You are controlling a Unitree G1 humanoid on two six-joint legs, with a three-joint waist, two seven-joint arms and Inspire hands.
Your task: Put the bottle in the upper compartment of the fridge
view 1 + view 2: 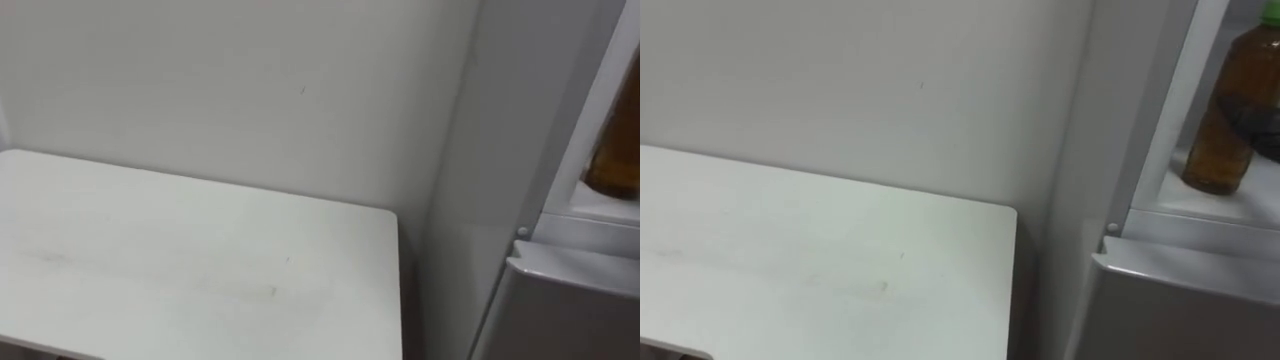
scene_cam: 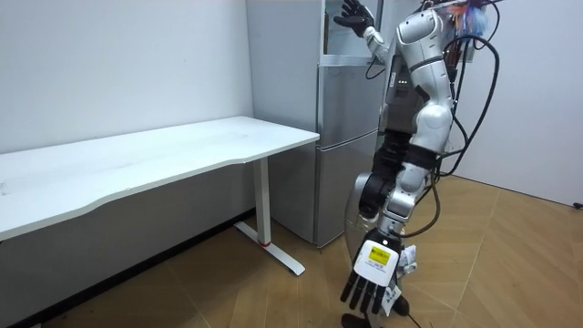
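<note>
Pale wall (image 1: 250,80) behind, wooden floor (image 2: 510,255) below. Along the wall, long white rectangular desk (image 2: 182,150) on white legs. Just beside its end, tall grey metal fridge (image 2: 346,137), upper compartment open to view. Inside that compartment, amber-brown plastic bottle (image 1: 1225,110), upright on the white shelf (image 1: 1215,205) near its front edge. Standing close before the fridge, on the room view's right of it. Right hand (image 2: 352,16) raised to the upper compartment, fingers spread wide, nothing gripped. Left hand (image 2: 372,278) hanging low beside the legs, fingers straight, pointing down, empty.
</note>
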